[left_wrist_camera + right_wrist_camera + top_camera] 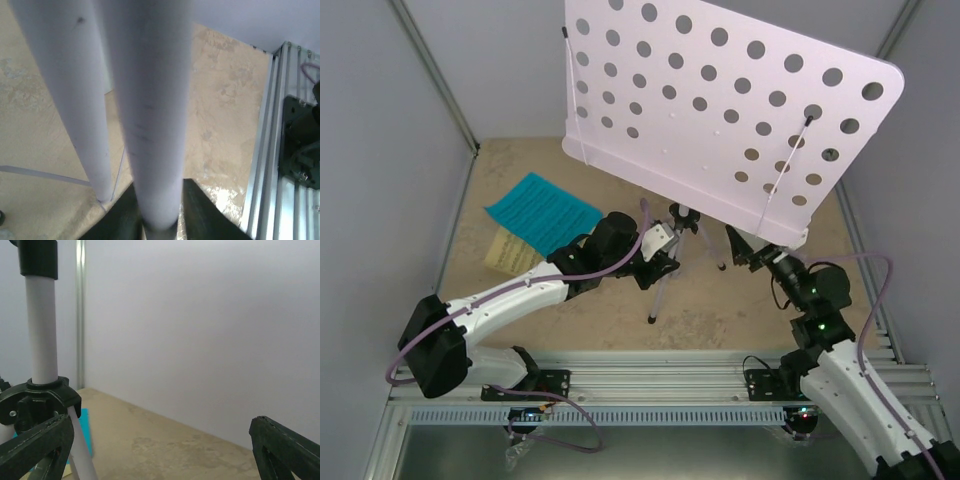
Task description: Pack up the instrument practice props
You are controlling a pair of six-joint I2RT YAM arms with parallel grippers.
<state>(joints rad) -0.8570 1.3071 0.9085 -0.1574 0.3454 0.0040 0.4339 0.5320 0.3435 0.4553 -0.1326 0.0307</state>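
"What is the left gripper [160, 220] doing?"
"Its fingers [202, 212] squeeze a white leg of the music stand [150, 100] between them. The left arm [510, 290] stretches forward, low."
"And the right gripper [160, 450]?"
"Its fingers are spread wide apart. The right arm [850, 380] is bent."

Top external view sits high behind the arm bases and faces down and forward onto the beige surface [720, 310] — the white perforated music stand [720, 110] rises close to the lens and fills the upper frame. Left wrist view is right up against the stand's white tripod pole [150, 100], looking along it to the surface, with a ribbed aluminium rail [267, 165] at right. Right wrist view is low and near level, facing the grey wall [200, 330]. All three share the pole — top and right wrist also share the cyan music sheet [542, 212].
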